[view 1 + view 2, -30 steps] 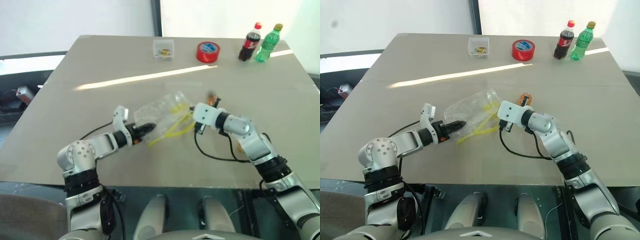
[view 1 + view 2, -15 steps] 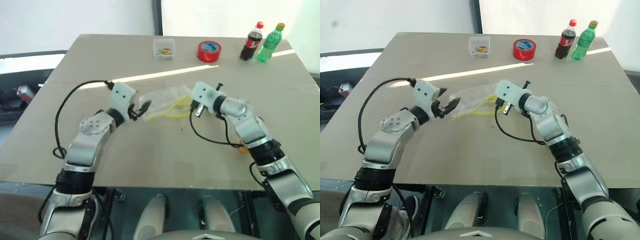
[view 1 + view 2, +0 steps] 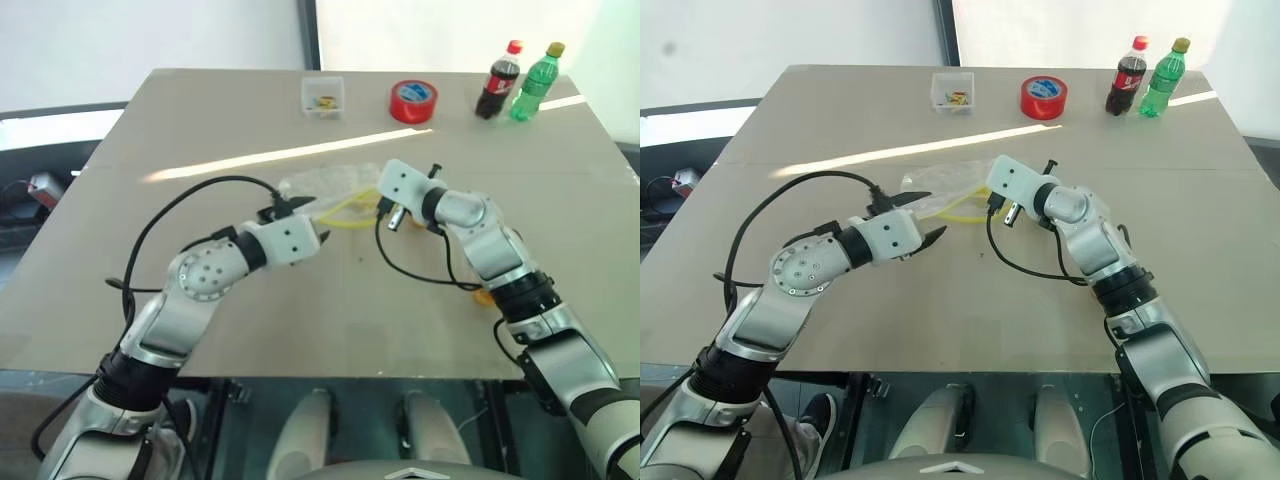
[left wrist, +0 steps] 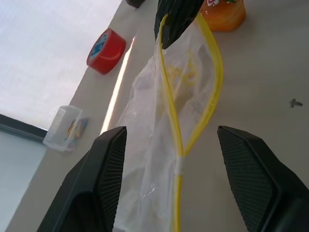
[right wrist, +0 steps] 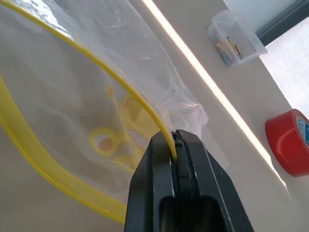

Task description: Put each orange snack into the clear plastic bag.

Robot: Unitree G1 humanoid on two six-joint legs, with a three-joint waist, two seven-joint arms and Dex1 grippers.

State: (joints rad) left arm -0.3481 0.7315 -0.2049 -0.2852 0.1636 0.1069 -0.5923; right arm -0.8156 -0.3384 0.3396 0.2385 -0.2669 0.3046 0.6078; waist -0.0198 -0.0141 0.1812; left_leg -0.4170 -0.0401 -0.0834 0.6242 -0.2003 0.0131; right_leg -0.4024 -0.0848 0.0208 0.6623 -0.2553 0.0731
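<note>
The clear plastic bag [image 3: 322, 184] lies crumpled mid-table, its yellow strip [image 4: 212, 82] lifted into an open loop. My right gripper [image 5: 175, 140] is shut on that strip at the bag's right end, also visible in the left eye view [image 3: 388, 214]. My left gripper [image 4: 171, 140] is open, a finger on each side of the bag's near end without touching it; from above it sits at the bag's left [image 3: 303, 220]. One orange snack [image 4: 223, 12] lies nearer me than the right gripper. In the left eye view the orange snack [image 3: 483, 296] peeks out from under my right forearm.
Along the table's far edge stand a small clear box [image 3: 324, 97], a red tape roll [image 3: 414, 101], a cola bottle [image 3: 497, 80] and a green bottle [image 3: 533, 83]. Black cables loop from both wrists over the table [image 3: 200, 130].
My left arm rose and its wrist rolled over; its jaws spread wider and now straddle the bag's end. The right gripper carried the yellow strip a little up and away.
</note>
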